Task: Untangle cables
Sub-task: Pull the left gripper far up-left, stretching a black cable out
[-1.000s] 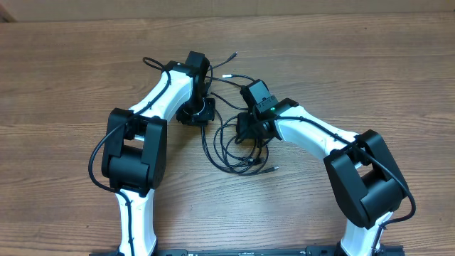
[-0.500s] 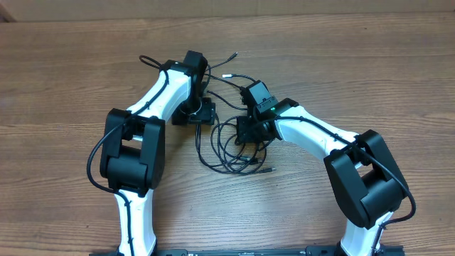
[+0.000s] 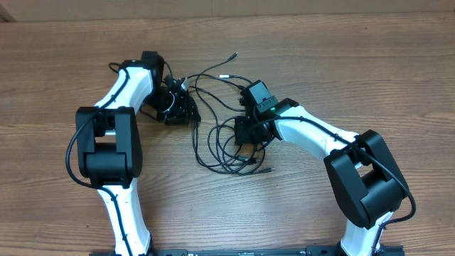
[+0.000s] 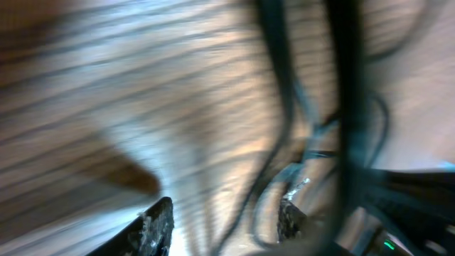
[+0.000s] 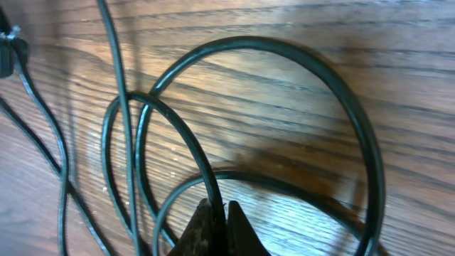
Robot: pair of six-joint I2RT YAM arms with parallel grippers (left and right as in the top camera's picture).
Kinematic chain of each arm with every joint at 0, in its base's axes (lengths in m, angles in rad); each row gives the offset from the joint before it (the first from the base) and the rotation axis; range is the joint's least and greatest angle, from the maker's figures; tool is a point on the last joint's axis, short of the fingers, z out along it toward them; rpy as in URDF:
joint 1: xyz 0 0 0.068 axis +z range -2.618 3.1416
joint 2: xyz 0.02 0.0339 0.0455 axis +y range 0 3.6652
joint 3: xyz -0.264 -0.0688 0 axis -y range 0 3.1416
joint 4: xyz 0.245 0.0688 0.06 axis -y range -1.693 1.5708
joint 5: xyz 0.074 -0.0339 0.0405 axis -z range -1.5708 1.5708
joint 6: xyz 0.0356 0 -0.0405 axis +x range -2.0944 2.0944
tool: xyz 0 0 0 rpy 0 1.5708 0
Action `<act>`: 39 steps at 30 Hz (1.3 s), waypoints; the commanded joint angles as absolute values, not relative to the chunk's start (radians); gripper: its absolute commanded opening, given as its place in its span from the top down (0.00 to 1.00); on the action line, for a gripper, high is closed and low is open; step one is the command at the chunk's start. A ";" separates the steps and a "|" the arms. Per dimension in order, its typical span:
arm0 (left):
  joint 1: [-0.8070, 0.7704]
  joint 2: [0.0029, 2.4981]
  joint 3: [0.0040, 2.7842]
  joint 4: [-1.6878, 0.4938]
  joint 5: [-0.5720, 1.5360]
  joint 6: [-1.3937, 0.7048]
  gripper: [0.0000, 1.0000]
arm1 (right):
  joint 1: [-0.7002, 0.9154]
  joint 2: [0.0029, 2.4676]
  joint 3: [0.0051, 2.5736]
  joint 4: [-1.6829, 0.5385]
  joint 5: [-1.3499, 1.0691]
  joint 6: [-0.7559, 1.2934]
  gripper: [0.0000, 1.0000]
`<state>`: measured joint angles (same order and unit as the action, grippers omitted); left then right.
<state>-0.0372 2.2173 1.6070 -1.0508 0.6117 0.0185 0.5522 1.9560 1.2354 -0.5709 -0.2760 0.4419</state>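
Brown wood-grain table [image 3: 370, 64], matt and finely ridged, thin black cables [image 3: 213, 153] at centre with smooth, faintly glossy sheaths, left arm [image 3: 117, 96] at 9 o'clock and right arm [image 3: 313, 131] at 4 o'clock in smooth white plastic, matt black joints

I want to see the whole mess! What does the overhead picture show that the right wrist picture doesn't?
Only overhead: the left arm, the right arm, the whole tangle of cables and a loose plug. Only right wrist: a close look at the right tool, its tips pinched on one loop. Both: black cables lying on the wooden table.
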 commanded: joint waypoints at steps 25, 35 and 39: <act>-0.036 2.004 1.909 -1.241 0.580 0.052 0.96 | 0.555 1.957 1.230 -0.532 -0.309 0.448 0.11; -0.036 1.749 2.032 -1.201 0.514 -0.035 0.96 | 0.555 1.957 1.230 -0.528 -0.308 0.448 0.02; -0.036 1.703 2.032 -1.195 0.513 -0.034 0.96 | 0.555 1.958 1.230 -0.532 -0.261 0.448 0.02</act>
<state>-0.0326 1.7119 2.0281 -1.2037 0.5304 -0.0147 0.5533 1.9545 1.2362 -0.5259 -0.3237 0.4480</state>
